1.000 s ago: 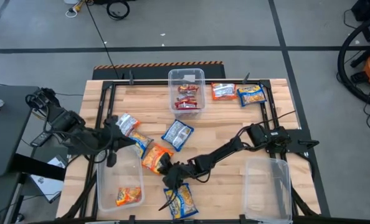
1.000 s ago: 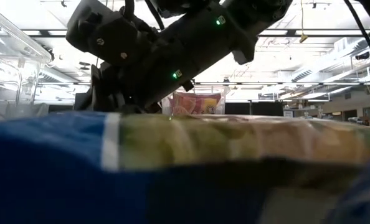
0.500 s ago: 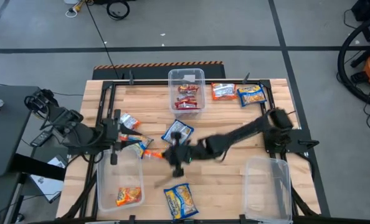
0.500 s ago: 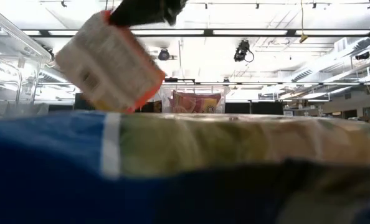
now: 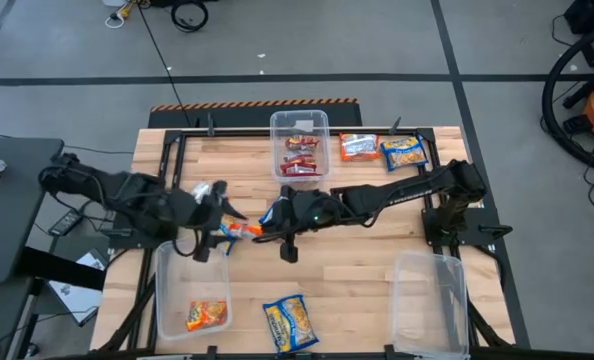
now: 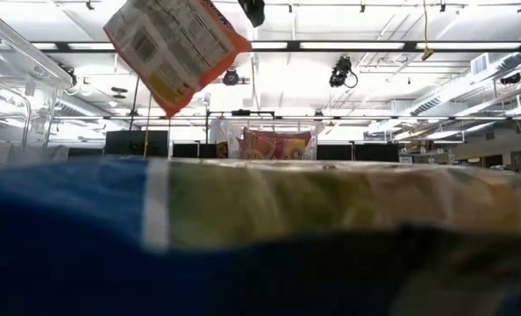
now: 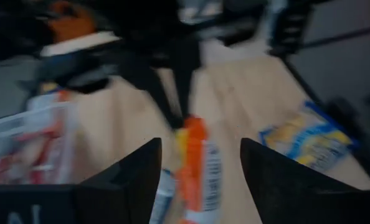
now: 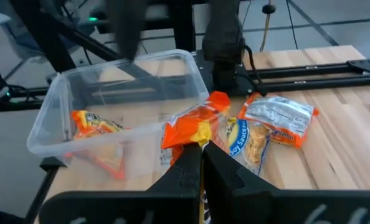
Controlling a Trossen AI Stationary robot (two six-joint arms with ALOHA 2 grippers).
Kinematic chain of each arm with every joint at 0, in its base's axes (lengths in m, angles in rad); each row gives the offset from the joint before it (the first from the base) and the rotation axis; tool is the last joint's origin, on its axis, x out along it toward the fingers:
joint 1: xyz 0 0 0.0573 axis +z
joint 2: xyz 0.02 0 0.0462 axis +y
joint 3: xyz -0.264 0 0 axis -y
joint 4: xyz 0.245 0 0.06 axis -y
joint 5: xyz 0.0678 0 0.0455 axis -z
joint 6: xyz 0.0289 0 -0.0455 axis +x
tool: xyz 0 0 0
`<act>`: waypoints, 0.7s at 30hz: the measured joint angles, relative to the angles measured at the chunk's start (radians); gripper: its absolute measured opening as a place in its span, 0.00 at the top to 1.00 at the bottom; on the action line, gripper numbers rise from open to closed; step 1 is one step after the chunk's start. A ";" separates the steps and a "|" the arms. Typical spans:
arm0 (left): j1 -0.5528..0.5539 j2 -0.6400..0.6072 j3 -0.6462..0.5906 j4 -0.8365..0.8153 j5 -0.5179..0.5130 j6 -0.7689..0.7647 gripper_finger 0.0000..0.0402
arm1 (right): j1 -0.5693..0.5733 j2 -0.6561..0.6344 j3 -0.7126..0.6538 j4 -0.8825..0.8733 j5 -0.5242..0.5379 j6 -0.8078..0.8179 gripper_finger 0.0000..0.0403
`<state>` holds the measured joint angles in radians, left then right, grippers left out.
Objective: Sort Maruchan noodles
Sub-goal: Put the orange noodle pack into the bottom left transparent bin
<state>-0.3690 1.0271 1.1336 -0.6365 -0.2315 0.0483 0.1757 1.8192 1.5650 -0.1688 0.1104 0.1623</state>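
Right end effector (image 8: 200, 163) clamped on an orange packet (image 8: 188, 127), raised off the surface (image 5: 377, 260). Left end effector (image 7: 197, 168) spread open just beside it — closing in to take the packet in a handover.

Orange ramen packet (image 8: 194, 127) with yellow patches, pinched in the dark right gripper (image 8: 200, 163). Clear bin (image 8: 66, 112) contains another orange packet (image 8: 91, 123). Blue-and-yellow packet (image 5: 291, 322) lies on the light wooden table (image 5: 357, 270). Red packets (image 5: 300, 160) fill the far clear bin (image 5: 299, 120).
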 joint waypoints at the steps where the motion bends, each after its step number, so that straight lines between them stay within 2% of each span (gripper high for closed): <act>1: 0.005 0.013 0.000 -0.001 0.040 0.013 0.43 | 0.000 -0.001 0.000 0.005 0.000 0.002 0.98; 3: 0.013 0.039 0.000 -0.008 0.077 0.016 0.43 | 0.001 -0.001 0.000 0.025 -0.004 0.000 0.98; 11: 0.044 0.099 0.001 -0.018 0.090 0.031 0.43 | 0.028 -0.001 -0.001 0.054 -0.037 0.003 0.98; 17: 0.050 0.059 0.001 -0.032 0.019 0.016 0.43 | 0.048 -0.001 0.000 0.023 -0.072 0.003 0.98; 21: 0.055 0.075 0.000 -0.043 0.104 -0.041 0.42 | 0.046 -0.001 0.000 0.058 -0.066 0.016 0.98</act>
<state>-0.3141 1.1020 1.1332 -0.6799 -0.1276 0.0076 0.2217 1.8179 1.5651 -0.1108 0.0442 0.1784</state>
